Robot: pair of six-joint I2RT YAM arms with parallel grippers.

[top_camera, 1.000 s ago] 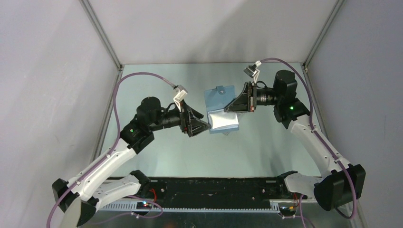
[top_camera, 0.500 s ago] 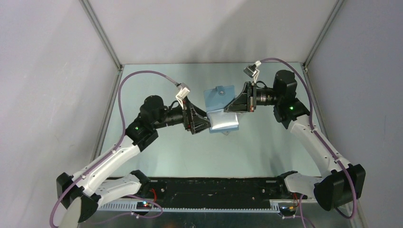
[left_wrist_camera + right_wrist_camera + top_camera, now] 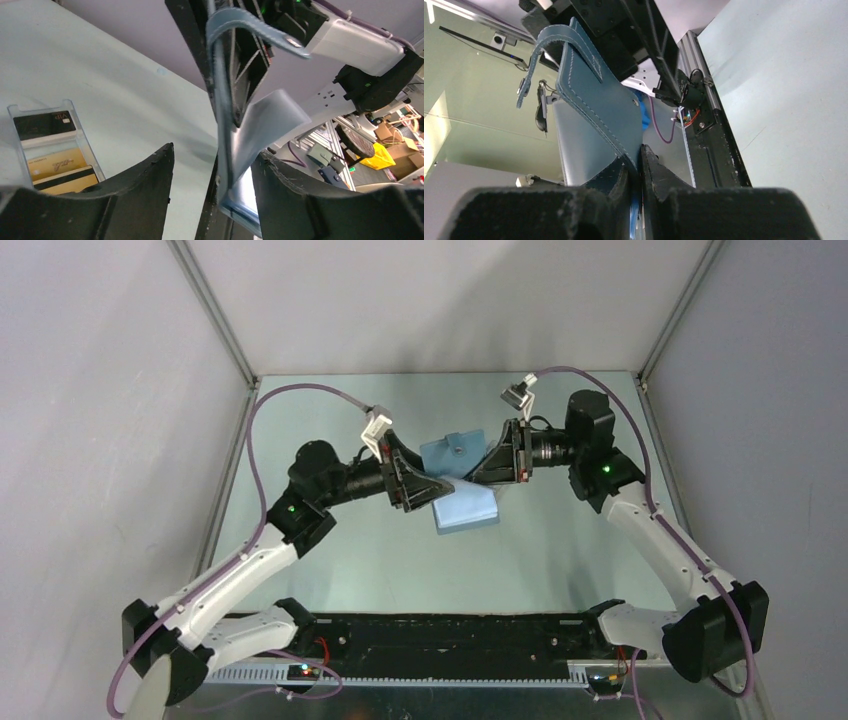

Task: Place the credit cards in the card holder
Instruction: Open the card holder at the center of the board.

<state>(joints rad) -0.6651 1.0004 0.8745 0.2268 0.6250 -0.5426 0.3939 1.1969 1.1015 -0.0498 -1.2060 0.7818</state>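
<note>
The blue card holder [image 3: 466, 508] hangs open above the table between my two grippers. My right gripper [image 3: 480, 474] is shut on its stitched cover [image 3: 594, 100], pinching the lower edge. My left gripper [image 3: 438, 492] is open, and the holder's edge [image 3: 223, 110] with a clear inner sleeve [image 3: 267, 122] stands between its fingers, close to the right finger [image 3: 280, 180]. A wide gap remains at the left finger [image 3: 145, 180]. The credit cards lie on the table in a clear tray: a black card [image 3: 44, 124], a gold card [image 3: 52, 162] and a striped one [image 3: 67, 181].
The clear plastic tray [image 3: 84, 142] lies on the table below my left gripper, seen clearly only in the left wrist view. A snap strap [image 3: 531, 65] curls off the holder's top. Grey walls and metal frame posts [image 3: 215, 315] close in the table.
My left gripper moved right and narrowed its jaws around the holder's edge. The holder swung, but its shiny inner sleeve still faces up. My right arm shifted slightly left.
</note>
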